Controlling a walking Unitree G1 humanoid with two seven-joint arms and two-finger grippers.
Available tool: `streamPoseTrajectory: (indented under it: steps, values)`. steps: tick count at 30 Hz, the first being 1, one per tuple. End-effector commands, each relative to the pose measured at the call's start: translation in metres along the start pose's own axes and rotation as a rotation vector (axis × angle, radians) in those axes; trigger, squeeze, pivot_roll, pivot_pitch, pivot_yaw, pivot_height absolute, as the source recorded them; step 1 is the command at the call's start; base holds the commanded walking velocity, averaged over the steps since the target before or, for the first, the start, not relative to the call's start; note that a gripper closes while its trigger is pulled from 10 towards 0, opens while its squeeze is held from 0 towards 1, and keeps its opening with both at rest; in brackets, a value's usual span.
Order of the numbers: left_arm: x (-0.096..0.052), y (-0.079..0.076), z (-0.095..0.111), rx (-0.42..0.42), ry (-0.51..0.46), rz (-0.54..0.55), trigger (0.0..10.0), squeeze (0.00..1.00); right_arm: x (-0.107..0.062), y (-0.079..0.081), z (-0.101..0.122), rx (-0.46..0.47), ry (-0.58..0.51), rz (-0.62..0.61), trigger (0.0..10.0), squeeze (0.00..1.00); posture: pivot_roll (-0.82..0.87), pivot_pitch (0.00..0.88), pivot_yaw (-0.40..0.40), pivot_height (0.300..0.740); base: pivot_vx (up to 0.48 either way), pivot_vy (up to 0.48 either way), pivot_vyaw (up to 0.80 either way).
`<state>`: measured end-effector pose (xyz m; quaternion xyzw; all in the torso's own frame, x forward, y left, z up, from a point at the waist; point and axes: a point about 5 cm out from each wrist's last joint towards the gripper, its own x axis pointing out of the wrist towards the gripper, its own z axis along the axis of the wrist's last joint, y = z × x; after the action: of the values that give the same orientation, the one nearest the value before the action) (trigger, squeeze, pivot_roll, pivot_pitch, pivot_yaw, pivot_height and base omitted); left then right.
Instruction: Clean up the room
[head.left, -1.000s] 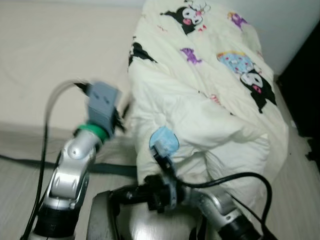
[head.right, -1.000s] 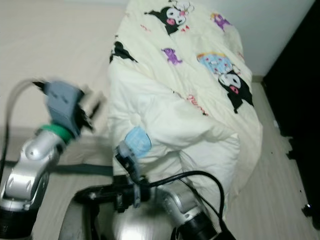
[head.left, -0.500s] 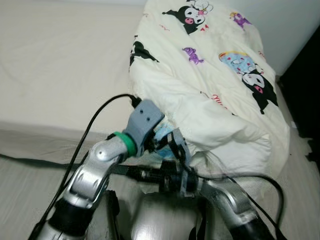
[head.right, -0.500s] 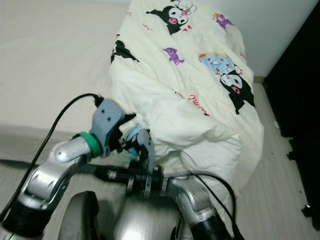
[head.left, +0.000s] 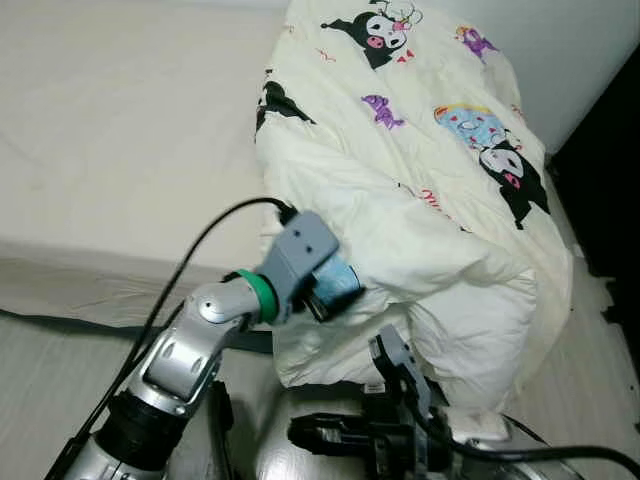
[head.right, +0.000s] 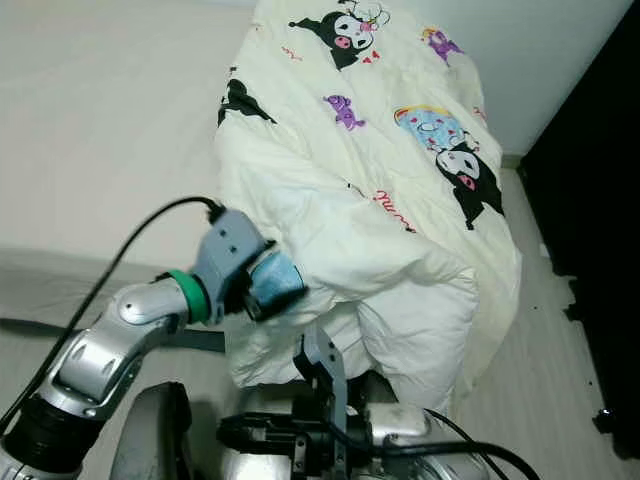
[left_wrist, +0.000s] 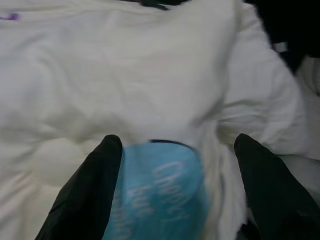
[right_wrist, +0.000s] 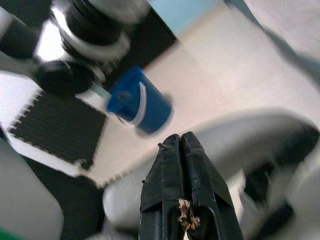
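Left eye view: a cream quilt printed with cartoon characters lies heaped along the right side of a bed, spilling over the bed's near edge and right edge toward the floor. The left end effector reaches in from the lower left, its silver arm bent at the elbow, and meets the quilt at its near lower fold, right on a round blue patch printed on the fabric. The right end effector sits low in the foreground, under the hanging quilt, held roughly level without touching it.

Right eye view: the same scene shifted sideways. The quilt's long axis runs from the near edge of the bed away toward the far right corner. The left arm is clearly the nearer one; the fold lies straight ahead of its fingers.

Left wrist view: two black fingers stand spread wide, one on each side of the blue patch, with quilt fabric bulging between them. They are not yet pinching it.

Right wrist view: blurred. The right fingers are pressed together with nothing held between them. Past them lies pale floor with a blue cup-like object and a dark mat.

Judgement: the next move likely turns on closing the left fingers on that fold.
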<state>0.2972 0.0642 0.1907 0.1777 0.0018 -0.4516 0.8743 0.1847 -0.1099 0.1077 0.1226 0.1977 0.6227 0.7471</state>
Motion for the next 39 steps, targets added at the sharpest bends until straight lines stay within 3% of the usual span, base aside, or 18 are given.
streamPoseTrajectory:
  steps: [1,4,8,11,14,15,16,17,18,19,20,21,24,28,33,39]
  values:
    - [0.003,-0.001,0.0,0.004,-0.006,-0.014,10.0,0.0,-0.006,-0.001,-0.002,0.007,0.013,-0.049,10.0,0.0,0.07,0.16,0.004,0.48,0.0,0.0,0.0]
    - [0.012,0.002,0.004,0.007,-0.036,0.079,10.0,0.0,-0.027,-0.003,-0.009,0.035,0.016,-0.204,10.0,0.0,0.06,0.163,-0.007,0.48,0.0,0.0,0.0]
    - [0.016,-0.001,0.002,0.058,-0.028,0.115,10.0,0.0,-0.031,-0.001,-0.013,0.067,0.008,-0.237,10.0,0.0,0.06,0.165,-0.014,0.48,0.0,0.0,0.0]
    - [0.02,-0.019,-0.01,0.154,0.01,0.11,10.0,0.0,-0.031,0.004,-0.025,0.106,0.018,-0.248,10.0,0.0,0.05,0.167,-0.018,0.48,0.0,0.0,0.0]
    - [0.021,-0.023,-0.013,0.167,0.018,0.098,10.0,0.0,-0.031,0.005,-0.026,0.112,0.019,-0.25,10.0,0.0,0.05,0.167,-0.018,0.48,0.0,0.0,0.0]
    - [0.02,-0.031,-0.022,0.161,0.045,0.068,8.7,0.0,-0.034,0.005,-0.026,0.124,0.013,-0.258,10.0,0.0,0.05,0.169,-0.02,0.48,0.0,0.0,0.0]
    - [0.02,-0.031,-0.022,0.161,0.045,0.068,8.7,0.0,-0.034,0.005,-0.026,0.124,0.013,-0.258,10.0,0.0,0.05,0.169,-0.02,0.48,0.0,0.0,0.0]
    - [0.02,-0.033,-0.024,0.161,0.052,0.061,7.6,0.0,-0.035,0.005,-0.026,0.128,0.011,-0.26,10.0,0.0,0.05,0.169,-0.02,0.48,0.0,0.0,0.0]
    - [0.021,-0.033,-0.027,0.157,0.06,0.077,4.1,0.0,-0.036,0.004,-0.026,0.129,0.011,-0.264,10.0,0.0,0.05,0.168,-0.022,0.48,0.0,0.0,0.0]
    - [0.024,-0.031,-0.03,0.153,0.073,0.113,2.3,0.0,-0.039,0.003,-0.025,0.13,0.013,-0.273,10.0,0.0,0.05,0.168,-0.022,0.48,0.0,0.0,0.0]
    - [0.024,-0.031,-0.03,0.153,0.073,0.113,2.3,0.0,-0.039,0.003,-0.025,0.13,0.013,-0.273,10.0,0.0,0.05,0.168,-0.022,0.48,0.0,0.0,0.0]
    - [0.026,-0.028,-0.032,0.143,0.074,0.153,0.0,0.0,-0.04,0.003,-0.024,0.129,0.011,-0.277,10.0,0.0,0.05,0.168,-0.022,0.48,0.0,0.0,0.0]
    - [0.03,-0.019,-0.034,0.138,0.086,0.265,0.0,0.0,-0.041,0.003,-0.02,0.127,0.003,-0.286,10.0,0.0,0.04,0.168,-0.025,0.48,0.0,0.0,0.0]
    - [0.03,-0.015,-0.038,0.161,0.103,0.295,0.0,0.0,-0.041,0.002,-0.018,0.123,-0.007,-0.291,10.0,0.0,0.04,0.168,-0.025,0.48,0.0,0.0,0.0]
    - [0.025,-0.015,-0.044,0.201,0.121,0.262,0.0,0.0,-0.042,0.0,-0.012,0.109,-0.026,-0.304,10.0,0.0,0.04,0.162,-0.018,0.48,0.0,0.0,0.0]
    - [0.017,-0.013,-0.044,0.175,0.114,0.237,0.0,0.0,-0.044,-0.002,-0.001,0.072,-0.059,-0.309,10.0,0.0,0.05,0.156,-0.016,0.48,0.0,0.0,0.0]
